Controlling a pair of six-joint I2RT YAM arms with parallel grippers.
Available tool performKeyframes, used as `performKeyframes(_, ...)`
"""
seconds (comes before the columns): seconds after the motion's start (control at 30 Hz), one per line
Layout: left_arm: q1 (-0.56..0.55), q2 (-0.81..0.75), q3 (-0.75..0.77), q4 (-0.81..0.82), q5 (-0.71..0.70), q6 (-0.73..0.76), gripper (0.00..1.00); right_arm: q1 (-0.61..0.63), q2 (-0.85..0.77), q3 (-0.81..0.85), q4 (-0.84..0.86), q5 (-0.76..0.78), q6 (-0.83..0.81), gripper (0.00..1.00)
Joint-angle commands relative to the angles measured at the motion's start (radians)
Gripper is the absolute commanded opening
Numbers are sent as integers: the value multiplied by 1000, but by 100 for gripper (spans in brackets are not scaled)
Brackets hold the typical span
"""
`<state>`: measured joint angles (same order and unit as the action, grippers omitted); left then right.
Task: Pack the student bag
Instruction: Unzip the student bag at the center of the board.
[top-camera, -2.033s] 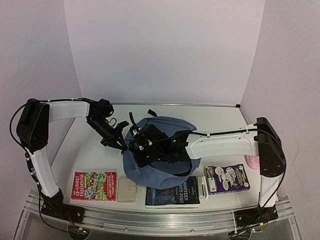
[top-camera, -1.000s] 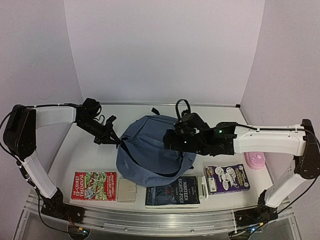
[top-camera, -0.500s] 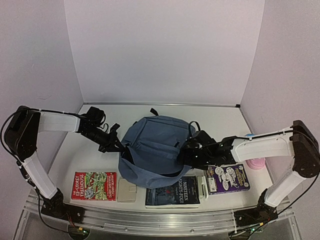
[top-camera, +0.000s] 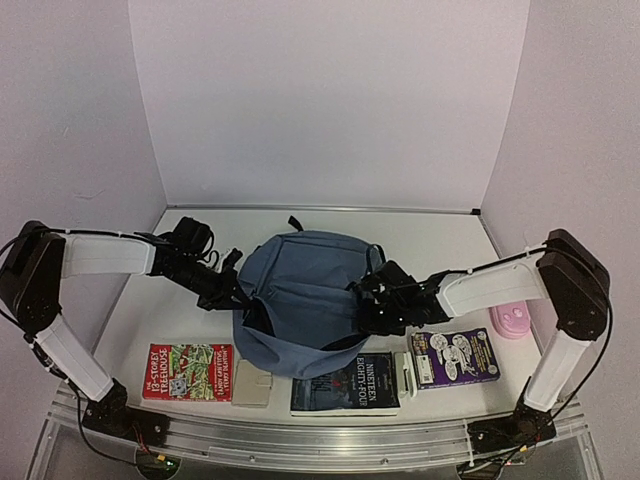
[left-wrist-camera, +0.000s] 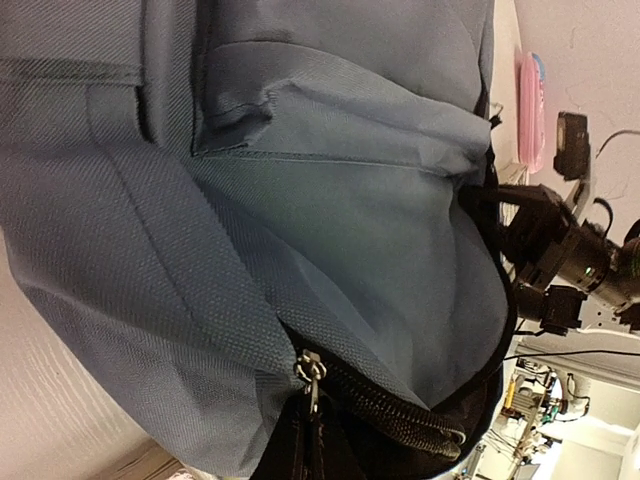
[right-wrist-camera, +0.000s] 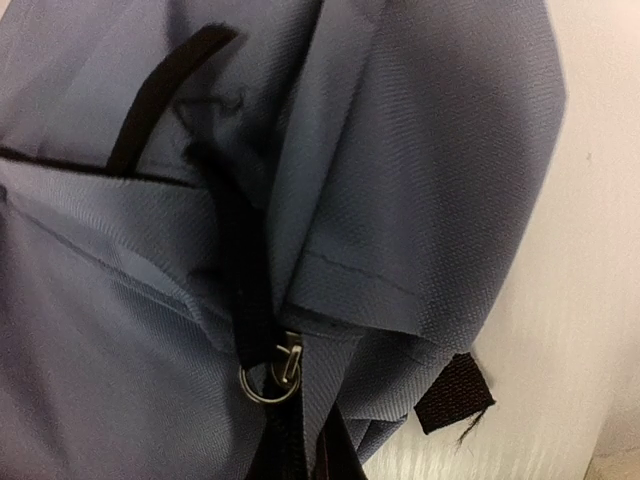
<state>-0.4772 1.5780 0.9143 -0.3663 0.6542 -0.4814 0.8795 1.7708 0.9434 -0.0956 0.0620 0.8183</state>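
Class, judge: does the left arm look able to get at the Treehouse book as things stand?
Probably yes: the Treehouse book lies uncovered, with bare table between it and the left tool, though that tool is at the student bag edge.

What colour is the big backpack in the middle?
The backpack is slate blue, with a black zipper. It shows best in the top view.

clad in white shells along left arm (top-camera: 100, 255) and right arm (top-camera: 490, 285); black at elbows, wrists, left gripper (top-camera: 238, 292) and right gripper (top-camera: 360, 305). strung with thin black cables (top-camera: 588, 372) down to black bases (top-camera: 105, 410), possibly with green-lit boards (top-camera: 160, 462) beneath.
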Motion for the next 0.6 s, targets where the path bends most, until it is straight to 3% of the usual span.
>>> performKeyframes(0.0,-80,-46,-5,31,-50,-57,1,-116,25,97,49,80,-157,0)
performKeyframes(0.17,-192,-14,-10,178,-73,-206,1,-249,90,236,35,129,-304,0)
performKeyframes(0.23,-232,5,-10,253,-76,-260,1,-286,108,293,24,147,-342,7)
performKeyframes(0.37,-277,50,5,343,-80,-322,1,-307,100,400,-62,227,-397,60)
performKeyframes(0.47,-277,73,22,332,-107,-320,1,-307,30,423,-134,258,-401,78)
performKeyframes(0.57,-277,102,51,317,-106,-299,1,-307,-74,380,-173,199,-375,85)
